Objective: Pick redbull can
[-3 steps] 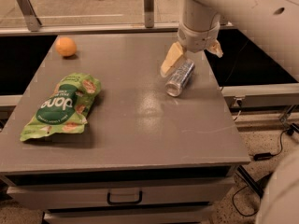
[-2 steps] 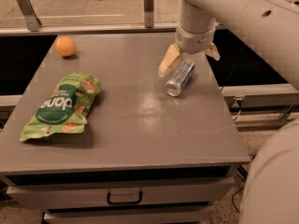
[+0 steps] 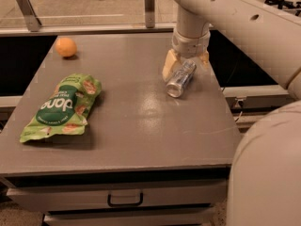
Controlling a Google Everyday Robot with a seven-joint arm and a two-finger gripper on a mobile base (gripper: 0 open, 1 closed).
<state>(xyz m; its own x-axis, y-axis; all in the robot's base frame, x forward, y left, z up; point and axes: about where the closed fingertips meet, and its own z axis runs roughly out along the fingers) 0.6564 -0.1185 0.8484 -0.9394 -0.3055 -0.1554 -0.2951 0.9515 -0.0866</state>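
Observation:
The redbull can, slim and silver, lies on its side on the grey table near the right edge, with its shiny round end facing the front. My gripper hangs straight down over the can's far end. It is open, with one tan finger on the left of the can and the other on the right. The can rests on the table and is not lifted.
A green snack bag lies flat at the left. An orange fruit sits at the far left corner. A rail with metal posts runs behind the table. A drawer with a handle is below the front edge.
The gripper has sunk slightly lower around the can's far end. The can, bag and fruit have not moved. More of the arm fills the lower right.

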